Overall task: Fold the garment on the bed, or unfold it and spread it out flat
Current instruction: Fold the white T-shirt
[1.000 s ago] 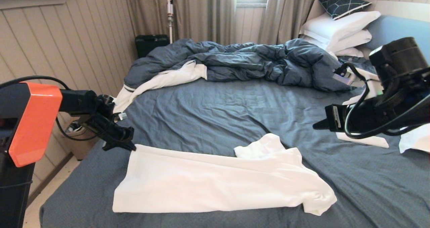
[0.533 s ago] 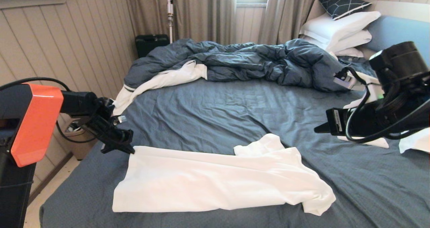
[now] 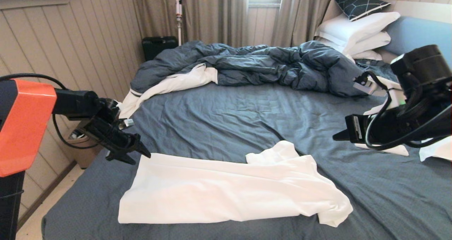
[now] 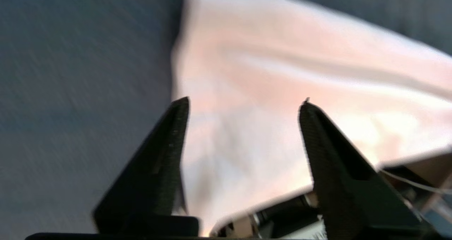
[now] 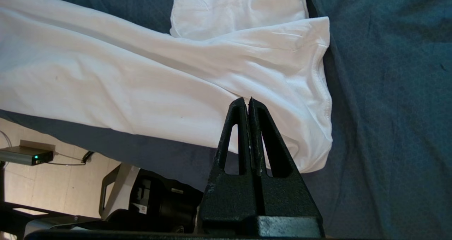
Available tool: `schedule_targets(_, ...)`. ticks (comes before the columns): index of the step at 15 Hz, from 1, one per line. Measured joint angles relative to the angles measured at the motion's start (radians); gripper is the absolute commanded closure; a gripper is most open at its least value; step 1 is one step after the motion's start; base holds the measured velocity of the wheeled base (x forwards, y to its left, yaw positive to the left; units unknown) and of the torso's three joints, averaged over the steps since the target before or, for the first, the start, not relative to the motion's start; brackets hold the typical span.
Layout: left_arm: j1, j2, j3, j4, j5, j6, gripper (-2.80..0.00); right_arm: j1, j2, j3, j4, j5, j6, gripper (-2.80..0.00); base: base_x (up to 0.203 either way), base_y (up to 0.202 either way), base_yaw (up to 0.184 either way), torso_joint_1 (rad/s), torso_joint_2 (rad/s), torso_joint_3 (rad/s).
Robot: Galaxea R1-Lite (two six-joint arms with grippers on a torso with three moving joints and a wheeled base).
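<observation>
The white T-shirt [image 3: 226,190] lies folded lengthwise into a long band near the front edge of the bed [image 3: 226,120], one sleeve poking out at its far side; its chest print is hidden. My left gripper [image 3: 139,156] hovers open just above the shirt's far left corner, and in the left wrist view the white cloth [image 4: 268,77] spreads beyond the parted fingers [image 4: 173,134] with nothing between them. My right gripper [image 3: 335,137] hangs shut and empty over the sheet, right of the shirt; the shirt's right end [image 5: 247,66] lies beyond its fingertips [image 5: 247,102].
A rumpled dark-blue duvet [image 3: 247,65] with white lining is heaped at the far side of the bed. White pillows [image 3: 356,29] and a patterned cushion [image 3: 356,1] are stacked by the light-blue headboard [image 3: 416,29]. Wood-panelled wall and floor lie to the left.
My left gripper has opened and risen slightly from the shirt's far left corner. The right arm has drifted a little right. The shirt has not moved.
</observation>
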Motion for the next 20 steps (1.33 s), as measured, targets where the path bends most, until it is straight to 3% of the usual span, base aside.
schedule_targets(4, 0.01, -0.131, 0.122, 0.0, -0.025, 0.003, -2.8, -0.054, 0.023, 0.005, 0.0, 0.025, 0.0, 0.0, 0.0, 0.0, 0.0, 0.0, 0.0, 0.0)
schedule_targets(9, 0.083, -0.334, 0.304, 0.0, -0.08, 0.023, -2.8, -0.176, 0.121, 0.009, 0.002, 0.078, 0.024, 0.0, 0.0, 0.0, 0.0, 0.0, 0.0, 0.0)
schedule_targets(12, 0.106, -0.482, 0.476, -0.009, -0.129, 0.034, -2.8, -0.221, 0.193, 0.006, 0.007, 0.238, 0.064, 0.0, 0.0, 0.0, 0.0, 0.0, 0.0, 0.0)
schedule_targets(14, 0.116, -0.548, 0.534, -0.011, -0.161, 0.036, -2.8, -0.272, 0.247, -0.009, 0.017, 0.369, 0.06, 0.0, 0.0, 0.0, 0.0, 0.0, 0.0, 0.0)
schedule_targets(15, 0.117, -0.563, 0.545, -0.012, -0.165, 0.037, -2.8, -0.288, 0.276, -0.019, 0.019, 0.398, 0.055, 0.0, 0.0, 0.0, 0.0, 0.0, 0.0, 0.0)
schedule_targets(20, 0.055, -0.527, 0.502, -0.028, -0.194, 0.013, -2.8, -0.317, 0.408, -0.064, 0.012, 0.351, 0.006, 0.0, 0.0, 0.0, 0.0, 0.0, 0.0, 0.0)
